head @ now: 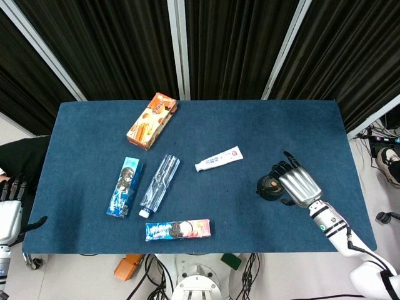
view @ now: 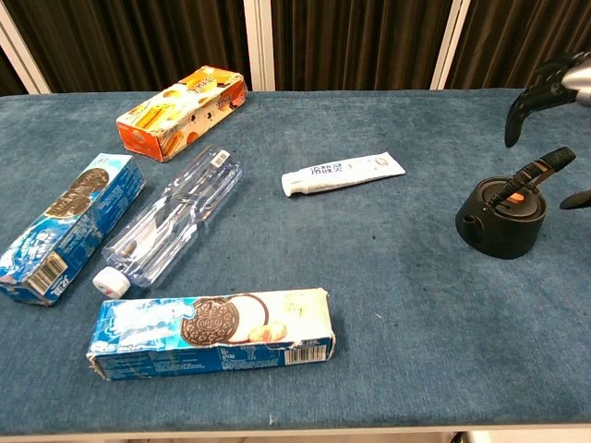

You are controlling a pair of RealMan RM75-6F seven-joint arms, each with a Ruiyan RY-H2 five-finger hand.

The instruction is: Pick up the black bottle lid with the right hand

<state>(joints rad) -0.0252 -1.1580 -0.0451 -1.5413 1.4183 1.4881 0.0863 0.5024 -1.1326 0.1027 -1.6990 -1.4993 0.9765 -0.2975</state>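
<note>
black bottle lid (view: 501,219) on table's (head: 300,125) right side, untouched. right hand (head: 298,184) above it, fingers spread, empty. toothpaste tube (view: 343,173) nearby left. left hand (head: 7,215) cropped at edge, state unclear.

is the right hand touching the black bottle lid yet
Apart. The chest view shows the right hand above the black bottle lid, with blue table visible between fingertips and lid.

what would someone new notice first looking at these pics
Most likely the right hand, fingers spread, hovering just above the black lid near the table's right side, not yet touching it. Next, the bright snack boxes on the left half of the blue table: an orange box at the back and two blue cookie boxes nearer the front, with a clear bottle lying between them.
</note>
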